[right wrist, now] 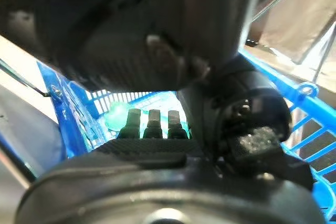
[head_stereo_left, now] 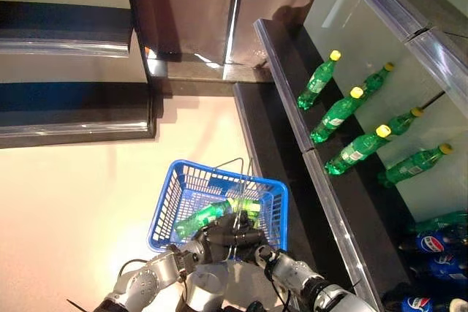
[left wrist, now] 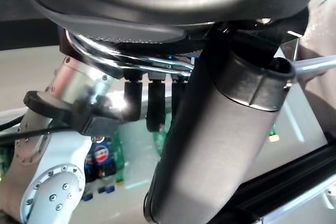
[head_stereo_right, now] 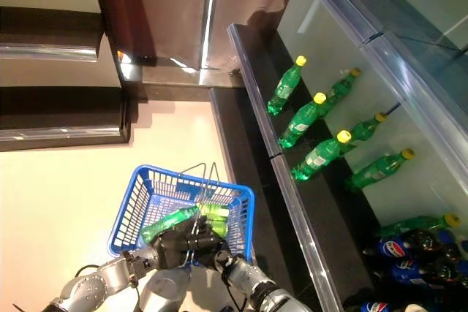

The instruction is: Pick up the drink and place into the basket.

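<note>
Nearest, we see both dark hands meeting at the near rim of the blue plastic basket [head_stereo_left: 172, 206]: the left hand [head_stereo_left: 212, 237] and right hand [head_stereo_left: 248, 239] sit at its wire handles [head_stereo_left: 238, 180], how far their fingers close we cannot tell. A green drink bottle [head_stereo_left: 208, 215] lies inside the basket. Beyond, green yellow-capped bottles [head_stereo_left: 351, 150] stand on the black shelf [head_stereo_left: 351, 56].

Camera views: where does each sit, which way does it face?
Left eye, right eye: on the head, looking down at the blue plastic basket holding a green plastic bottle; both arms show.
Left wrist: on the left arm, looking along the left robot hand; the other arm shows.
Right wrist: on the right arm, looking past the right robot hand into the basket.
Shared: eye views show the same basket, bottle and shelf of green bottles.
</note>
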Tool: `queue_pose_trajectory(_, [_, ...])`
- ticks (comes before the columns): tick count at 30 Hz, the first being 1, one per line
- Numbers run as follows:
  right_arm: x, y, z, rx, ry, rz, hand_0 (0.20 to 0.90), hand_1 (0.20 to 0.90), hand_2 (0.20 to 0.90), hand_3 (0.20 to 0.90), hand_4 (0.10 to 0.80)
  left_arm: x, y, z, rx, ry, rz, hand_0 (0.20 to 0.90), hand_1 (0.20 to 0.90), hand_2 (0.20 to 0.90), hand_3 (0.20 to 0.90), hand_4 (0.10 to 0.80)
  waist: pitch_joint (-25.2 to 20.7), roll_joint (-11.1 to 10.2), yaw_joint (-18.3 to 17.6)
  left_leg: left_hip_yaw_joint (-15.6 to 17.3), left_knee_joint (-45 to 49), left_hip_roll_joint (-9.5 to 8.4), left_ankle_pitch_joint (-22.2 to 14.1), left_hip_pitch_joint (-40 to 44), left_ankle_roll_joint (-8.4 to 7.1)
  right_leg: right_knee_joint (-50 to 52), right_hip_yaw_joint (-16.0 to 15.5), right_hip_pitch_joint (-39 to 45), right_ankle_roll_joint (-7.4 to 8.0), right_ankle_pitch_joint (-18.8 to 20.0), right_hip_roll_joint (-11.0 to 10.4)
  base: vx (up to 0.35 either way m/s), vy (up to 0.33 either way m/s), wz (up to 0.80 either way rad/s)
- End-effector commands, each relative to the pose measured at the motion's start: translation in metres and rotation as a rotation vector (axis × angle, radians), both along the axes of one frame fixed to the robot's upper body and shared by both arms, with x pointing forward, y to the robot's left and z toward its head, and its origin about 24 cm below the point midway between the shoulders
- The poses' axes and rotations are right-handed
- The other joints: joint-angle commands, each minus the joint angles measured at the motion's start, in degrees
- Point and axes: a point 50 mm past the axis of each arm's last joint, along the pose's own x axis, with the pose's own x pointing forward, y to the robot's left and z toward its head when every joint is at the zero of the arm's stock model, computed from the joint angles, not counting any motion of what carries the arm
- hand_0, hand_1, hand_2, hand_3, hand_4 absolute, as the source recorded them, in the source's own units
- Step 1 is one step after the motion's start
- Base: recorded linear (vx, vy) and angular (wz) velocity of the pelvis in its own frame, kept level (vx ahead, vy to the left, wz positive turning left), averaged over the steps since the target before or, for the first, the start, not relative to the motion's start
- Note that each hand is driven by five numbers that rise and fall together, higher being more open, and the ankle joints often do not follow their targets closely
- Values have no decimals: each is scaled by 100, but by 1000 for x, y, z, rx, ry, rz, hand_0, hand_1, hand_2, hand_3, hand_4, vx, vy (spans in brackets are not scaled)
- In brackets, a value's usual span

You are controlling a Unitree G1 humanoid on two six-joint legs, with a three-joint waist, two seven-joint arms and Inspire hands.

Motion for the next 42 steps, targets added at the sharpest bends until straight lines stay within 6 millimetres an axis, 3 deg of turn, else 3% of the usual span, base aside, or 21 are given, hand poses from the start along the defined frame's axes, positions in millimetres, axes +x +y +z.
queue_pose_trajectory(1, [0,24,16,136,-92,-33,900,900,900,900,800,-68,-84,55,-593,-93,-307,300,300,300,200,100,-1074,176,-64,-6,-63,494,-22,426,-73,-425,485,-520,714,1709,-354,-36,22,-3])
queue_pose_trajectory(10, [1,15,25,83,-193,-45,900,900,900,900,800,-71,-76,50,-573,-125,-234,300,300,300,200,100,-1217,128,-229,172,-246,549,46,623,-80,-507,483,-439,713,1728,-365,-39,6,-8])
queue_pose_trajectory(19, [-13,5,39,1,-308,-36,900,900,900,900,800,-62,-50,43,-460,-245,-38,300,300,300,200,100,-1349,127,-443,386,-467,590,106,782,-95,-600,480,-379,644,1683,-391,-101,21,-10])
queue_pose_trajectory(27, [-17,-23,58,-175,-445,-42,900,900,900,900,800,-48,-18,49,-396,-373,170,300,300,300,200,100,-1509,208,-762,599,-743,629,198,864,-119,-720,505,-381,509,1589,-416,-148,46,-16])
queue_pose_trajectory(34, [-18,-48,72,-329,-544,-13,900,900,900,900,800,-36,-4,50,-375,-423,323,300,300,300,200,100,-1641,222,-1051,785,-954,633,269,919,-163,-834,648,-423,376,1521,-434,-140,50,-11])
queue_pose_trajectory(42, [-21,-68,75,-408,-585,47,900,900,900,900,800,-19,12,49,-347,-467,480,300,300,300,200,100,-1768,278,-1392,994,-1304,701,452,978,-248,-1020,848,-501,206,1534,-394,-138,24,-11])
